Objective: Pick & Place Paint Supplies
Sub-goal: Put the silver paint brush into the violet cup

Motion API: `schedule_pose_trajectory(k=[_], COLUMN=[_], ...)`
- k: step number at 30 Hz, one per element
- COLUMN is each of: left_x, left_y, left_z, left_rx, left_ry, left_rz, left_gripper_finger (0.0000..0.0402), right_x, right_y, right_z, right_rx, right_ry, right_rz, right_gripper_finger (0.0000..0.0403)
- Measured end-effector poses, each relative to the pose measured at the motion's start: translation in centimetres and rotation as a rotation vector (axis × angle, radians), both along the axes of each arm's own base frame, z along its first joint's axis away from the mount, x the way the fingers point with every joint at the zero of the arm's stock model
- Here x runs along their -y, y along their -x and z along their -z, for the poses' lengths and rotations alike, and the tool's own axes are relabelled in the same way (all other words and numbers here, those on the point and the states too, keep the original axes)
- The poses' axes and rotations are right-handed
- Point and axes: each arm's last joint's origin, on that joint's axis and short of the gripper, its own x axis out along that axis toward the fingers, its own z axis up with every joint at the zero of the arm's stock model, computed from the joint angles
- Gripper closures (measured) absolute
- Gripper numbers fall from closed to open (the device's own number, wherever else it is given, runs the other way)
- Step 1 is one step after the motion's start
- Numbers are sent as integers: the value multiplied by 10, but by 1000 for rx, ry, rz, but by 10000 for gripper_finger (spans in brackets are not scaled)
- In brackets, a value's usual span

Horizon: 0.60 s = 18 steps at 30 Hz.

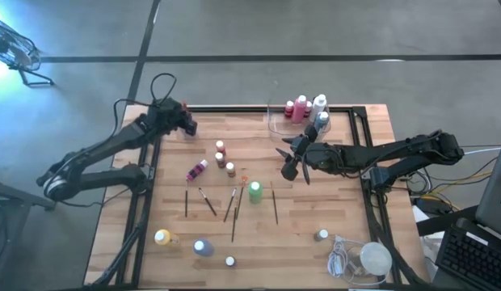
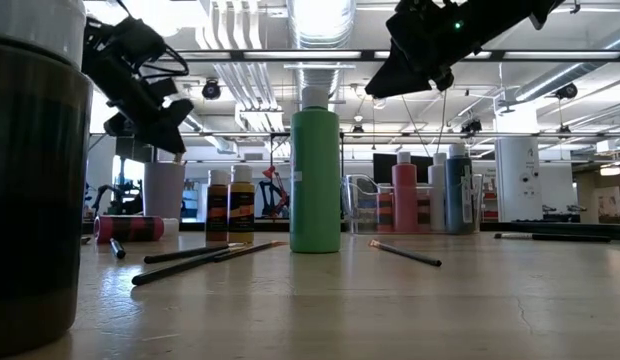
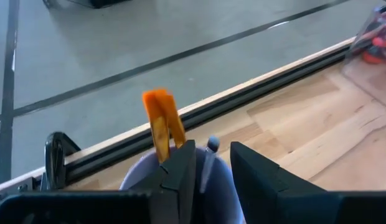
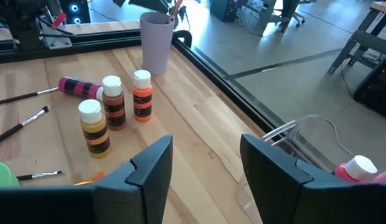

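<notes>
My left gripper (image 3: 211, 177) hovers open above the purple cup (image 3: 134, 180) at the table's far left (image 1: 188, 123). An orange-ended brush (image 3: 162, 124) stands in the cup, and a grey brush tip (image 3: 211, 145) pokes up between my fingers without visibly touching them. My right gripper (image 4: 205, 168) hangs open and holds nothing above the table right of centre (image 1: 292, 159). Three upright bottles (image 4: 112, 102) and a lying pink one (image 4: 78, 86) rest on the wood. A green bottle (image 1: 254, 191) stands among several thin brushes (image 1: 231, 204).
A clear tray (image 1: 276, 121) at the far edge holds pink and white bottles (image 1: 303, 107). Yellow (image 1: 162, 237) and blue (image 1: 203, 247) bottles stand near the front edge. A white lump with a cord (image 1: 364, 259) lies at the front right. A black rail (image 3: 255, 87) borders the table.
</notes>
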Motion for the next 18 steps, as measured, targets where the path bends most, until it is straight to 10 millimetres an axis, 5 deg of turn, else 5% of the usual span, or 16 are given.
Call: schedule_pose_trajectory(k=[7,18], left_x=[3,30], left_y=[-1,-15], left_z=[-24,-48], left_rx=[51,386], left_ry=[12,-72], left_rz=[117,740], left_gripper_finger=[296,296], right_x=[0,0], right_y=[0,4], right_z=[0,8], right_rx=[0,-78], right_ry=[0,-34], right_rz=[0,17], right_gripper_finger=[234,213])
